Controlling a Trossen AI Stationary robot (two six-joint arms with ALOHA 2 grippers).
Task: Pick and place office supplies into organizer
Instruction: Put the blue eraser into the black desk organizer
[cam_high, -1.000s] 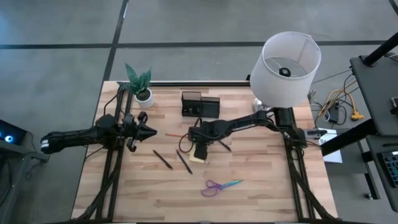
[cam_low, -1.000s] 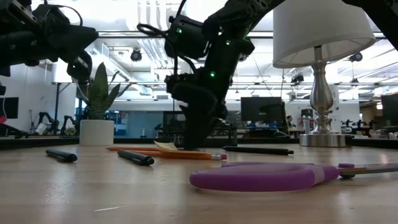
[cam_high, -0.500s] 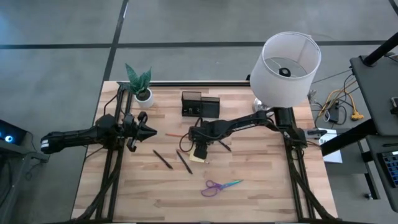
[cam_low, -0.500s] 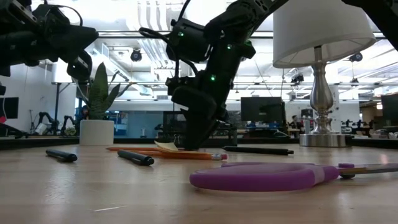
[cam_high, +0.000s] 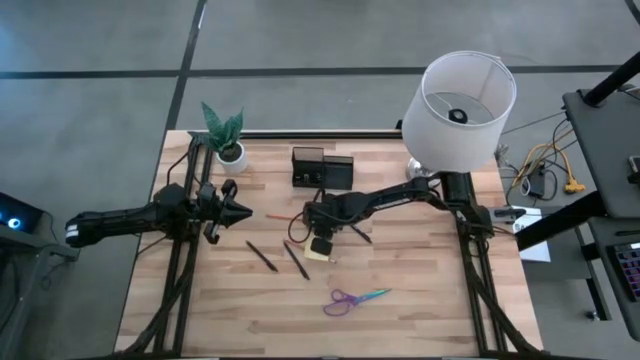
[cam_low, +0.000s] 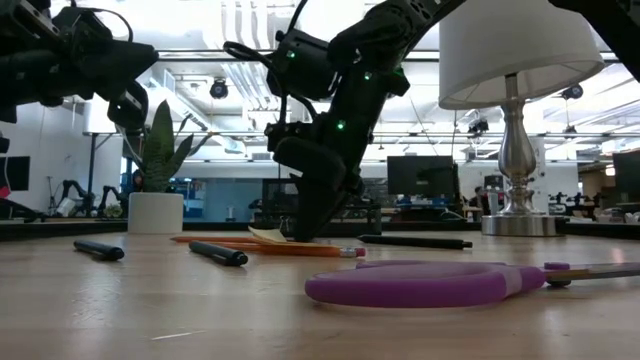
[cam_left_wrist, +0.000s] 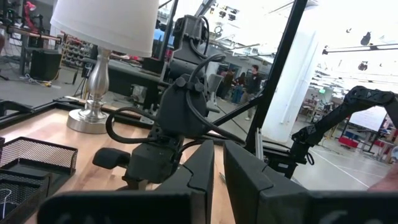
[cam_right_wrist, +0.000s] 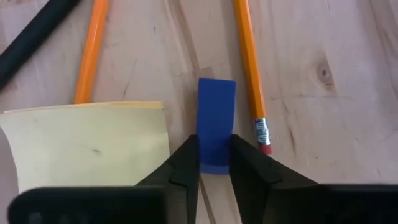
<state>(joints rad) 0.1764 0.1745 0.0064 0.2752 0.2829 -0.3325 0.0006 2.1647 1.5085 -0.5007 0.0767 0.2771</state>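
**Right gripper pinches a small blue piece**

The right gripper (cam_right_wrist: 214, 163) has its fingers closed on a small blue piece (cam_right_wrist: 216, 118), low over the table (cam_high: 420, 300), beside the yellow sticky pad (cam_right_wrist: 87, 146) and an orange pencil (cam_right_wrist: 249, 62). The black organizer (cam_high: 321, 167) stands near, toward the lamp (cam_high: 460, 95). The left gripper (cam_high: 232, 211) hovers well apart, fingers nearly together, empty.

Your high view looks straight down on the whole bench (cam_high: 420, 300). Your low view sits at bench height, looking level across it into the room. Both share the scissors (cam_high: 352, 298) and the lamp (cam_low: 517, 60). Your right wrist view hangs close over the sticky-note pad (cam_right_wrist: 87, 146); your left wrist view faces the right arm.
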